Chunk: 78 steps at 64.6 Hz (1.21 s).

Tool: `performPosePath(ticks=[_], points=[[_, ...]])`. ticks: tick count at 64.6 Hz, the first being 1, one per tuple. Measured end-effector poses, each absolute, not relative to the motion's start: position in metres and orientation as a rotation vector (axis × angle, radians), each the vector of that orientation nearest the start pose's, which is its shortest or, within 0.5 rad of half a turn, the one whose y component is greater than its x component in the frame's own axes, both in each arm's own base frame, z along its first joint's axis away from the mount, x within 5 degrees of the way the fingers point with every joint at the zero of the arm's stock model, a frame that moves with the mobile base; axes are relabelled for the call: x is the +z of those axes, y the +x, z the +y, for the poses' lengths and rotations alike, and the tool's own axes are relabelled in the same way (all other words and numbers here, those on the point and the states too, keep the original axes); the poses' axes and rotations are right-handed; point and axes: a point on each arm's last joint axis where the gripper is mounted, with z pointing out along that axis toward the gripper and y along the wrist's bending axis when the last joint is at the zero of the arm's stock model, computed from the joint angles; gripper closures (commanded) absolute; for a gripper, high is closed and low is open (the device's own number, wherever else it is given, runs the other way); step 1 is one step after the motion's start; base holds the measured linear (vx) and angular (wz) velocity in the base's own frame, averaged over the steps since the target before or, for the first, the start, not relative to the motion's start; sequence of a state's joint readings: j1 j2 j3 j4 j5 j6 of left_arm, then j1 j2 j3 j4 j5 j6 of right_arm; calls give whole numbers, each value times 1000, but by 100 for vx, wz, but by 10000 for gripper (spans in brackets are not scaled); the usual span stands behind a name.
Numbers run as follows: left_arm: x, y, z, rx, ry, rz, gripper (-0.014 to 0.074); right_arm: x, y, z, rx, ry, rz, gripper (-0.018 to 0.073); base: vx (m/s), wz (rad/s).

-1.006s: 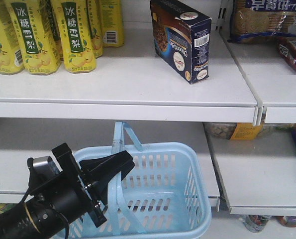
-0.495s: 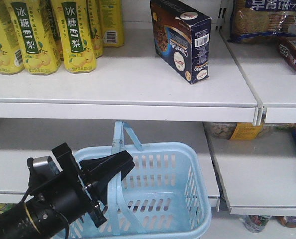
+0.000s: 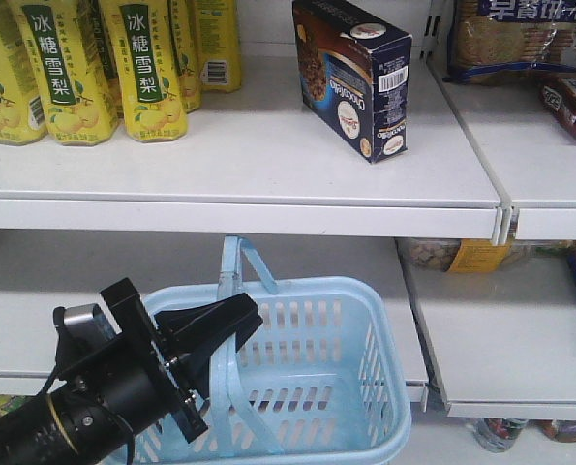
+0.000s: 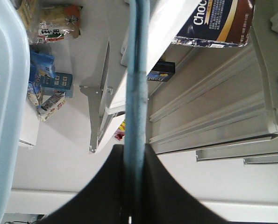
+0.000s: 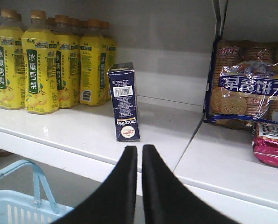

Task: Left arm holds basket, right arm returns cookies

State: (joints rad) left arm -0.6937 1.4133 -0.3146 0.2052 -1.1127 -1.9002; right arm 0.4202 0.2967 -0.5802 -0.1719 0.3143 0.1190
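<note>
Cookies (image 3: 355, 77) box stands upright on the upper shelf (image 3: 249, 165), well above and to the right of the left gripper (image 3: 215, 334). Yellow drink bottles (image 3: 94, 68) stand left of the box, biscuit packs (image 3: 530, 34) right of it past the shelf divider.

Left gripper is clamped on one swing handle (image 4: 136, 93) of the basket (image 3: 365, 407); left wrist view shows the blue handle running straight out from between the pinched black fingers (image 4: 167, 191). Basket hangs below the upper shelf, in front of the lower shelf, its second handle raised behind the fingers.

Right gripper (image 5: 139, 154): fingers pressed together, nothing between them. It sits in front of the upper shelf edge; cookies box is just ahead and slightly left of the fingertips, apart from them, narrow barcode side facing the camera.
</note>
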Motion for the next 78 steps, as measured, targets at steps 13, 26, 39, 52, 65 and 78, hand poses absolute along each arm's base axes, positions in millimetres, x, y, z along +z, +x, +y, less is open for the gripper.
performPosePath(ticks=[13,26,39,52,65,78], points=[[216,169,-163,-2046,-844,1713,596,359,55,19,261,-308,1485,565,0,0],[218,148,-149,-2077,-816,1724,596,359,55,19,261,-308,1485,565,0,0],[213,121,-127,-2084,-803,1723,596,359,55,19,261,-308,1485,565,0,0],[221,106,-109,-2124,-809,1608,596,359,55,19,261,-308,1485,565,0,0],[216,99,-92,-2022,-924,1620,596,359,55,19,261,-308,1485,565,0,0],[208,98,-78,-1886,-1027,1633,596,359,55,19,261,-308,1485,565,0,0]])
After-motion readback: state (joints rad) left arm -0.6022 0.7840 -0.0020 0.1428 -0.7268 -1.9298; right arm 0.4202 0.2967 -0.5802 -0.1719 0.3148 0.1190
